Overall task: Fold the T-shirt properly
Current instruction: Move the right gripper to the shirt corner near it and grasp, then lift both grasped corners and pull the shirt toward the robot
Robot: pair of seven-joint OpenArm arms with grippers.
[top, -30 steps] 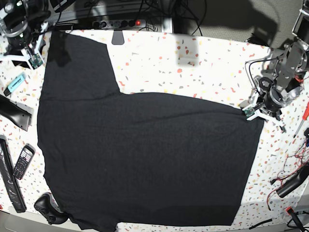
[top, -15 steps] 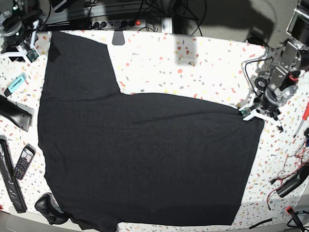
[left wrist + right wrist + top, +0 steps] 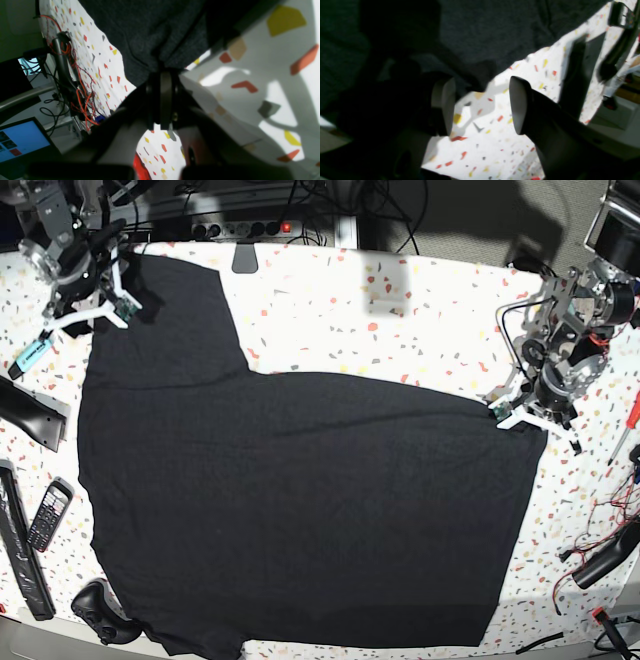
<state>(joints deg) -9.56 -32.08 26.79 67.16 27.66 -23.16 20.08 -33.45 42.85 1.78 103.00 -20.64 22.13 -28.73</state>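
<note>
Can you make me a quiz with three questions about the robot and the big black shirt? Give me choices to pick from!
1. Where is the left gripper?
A. at the T-shirt's corner
B. by the mobile phone
C. on the power strip

2. What colour is the shirt?
A. white
B. black
C. red

3. How is the right gripper?
A. shut on the shirt
B. holding the phone
C. open, holding nothing

Answers: 1 A, its shut jaws pinch a bunched shirt corner. 2 B, the cloth is black all over. 3 C, speckled table shows between its fingers.
</note>
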